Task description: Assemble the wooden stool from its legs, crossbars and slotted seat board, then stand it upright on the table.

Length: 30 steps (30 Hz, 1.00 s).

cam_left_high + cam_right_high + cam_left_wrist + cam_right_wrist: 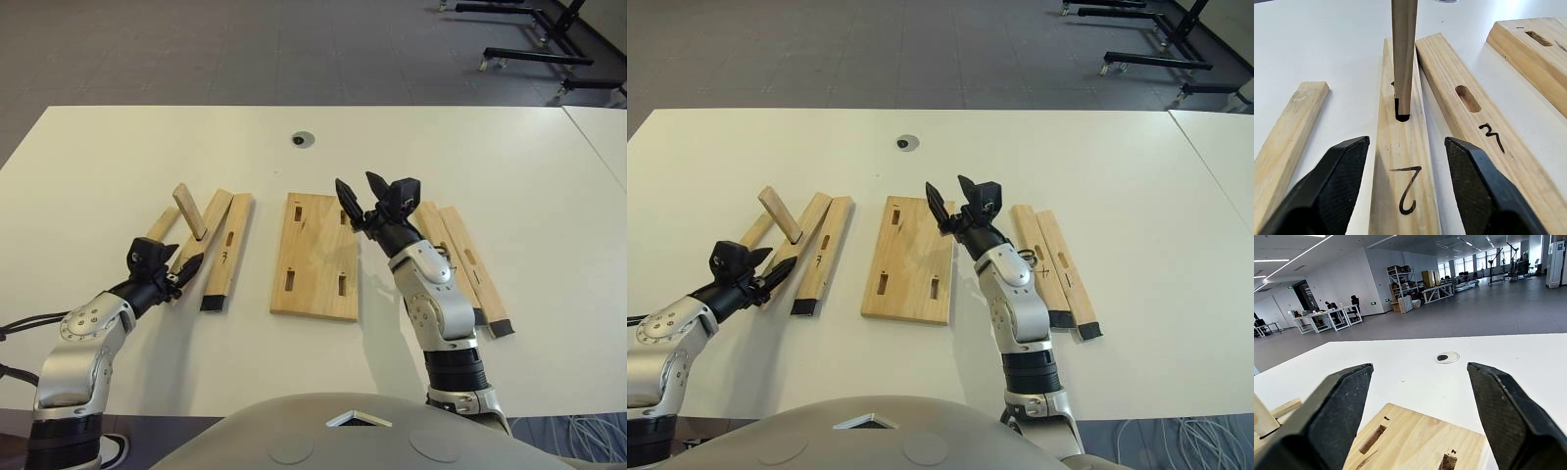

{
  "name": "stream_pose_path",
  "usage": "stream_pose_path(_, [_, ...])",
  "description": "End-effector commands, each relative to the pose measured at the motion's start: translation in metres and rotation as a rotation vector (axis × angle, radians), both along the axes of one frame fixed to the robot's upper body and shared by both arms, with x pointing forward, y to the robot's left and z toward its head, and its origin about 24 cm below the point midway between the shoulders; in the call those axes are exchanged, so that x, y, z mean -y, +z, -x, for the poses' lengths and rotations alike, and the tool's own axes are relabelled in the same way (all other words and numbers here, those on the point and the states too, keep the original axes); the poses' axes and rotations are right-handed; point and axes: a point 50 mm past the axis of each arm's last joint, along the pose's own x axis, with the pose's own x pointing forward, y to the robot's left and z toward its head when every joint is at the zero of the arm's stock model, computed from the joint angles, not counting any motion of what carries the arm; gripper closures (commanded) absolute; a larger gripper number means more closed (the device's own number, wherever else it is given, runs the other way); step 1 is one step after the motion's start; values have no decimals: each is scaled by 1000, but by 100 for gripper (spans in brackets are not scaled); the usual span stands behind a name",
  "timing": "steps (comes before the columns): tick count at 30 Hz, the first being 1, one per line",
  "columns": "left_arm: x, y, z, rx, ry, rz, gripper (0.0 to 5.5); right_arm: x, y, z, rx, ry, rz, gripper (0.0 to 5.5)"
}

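Slotted seat board [315, 255] is laid flat at centre, slots up. Four legs [227, 250] are counted, two at its 9 o'clock and two at 3. Two crossbars [190, 210]: one is pegged, tilted, in a leg slot, one lies flat. Left gripper [186, 272] is part open astride that leg, probably to steady it. Right gripper [357, 186] is held agape and empty over the board's 1 o'clock corner.
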Motion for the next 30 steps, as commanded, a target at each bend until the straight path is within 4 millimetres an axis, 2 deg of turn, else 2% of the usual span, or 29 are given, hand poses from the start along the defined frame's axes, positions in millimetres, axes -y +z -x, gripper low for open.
stream_pose_path(1, [1,-8,3,-32,-22,-37,267,0,0,2,0,-13,9,196])
stream_pose_path(7, [-2,-20,7,-84,3,-76,267,1,6,-1,25,-23,9,196])
stream_pose_path(19, [-4,-18,2,-66,14,-95,267,-2,7,0,27,-13,2,196])
stream_pose_path(24, [0,-18,1,-69,-3,-84,346,-1,8,-3,33,-17,9,196])
stream_pose_path(30, [0,-16,-4,-42,-4,-92,347,-2,7,-5,36,-14,13,196])
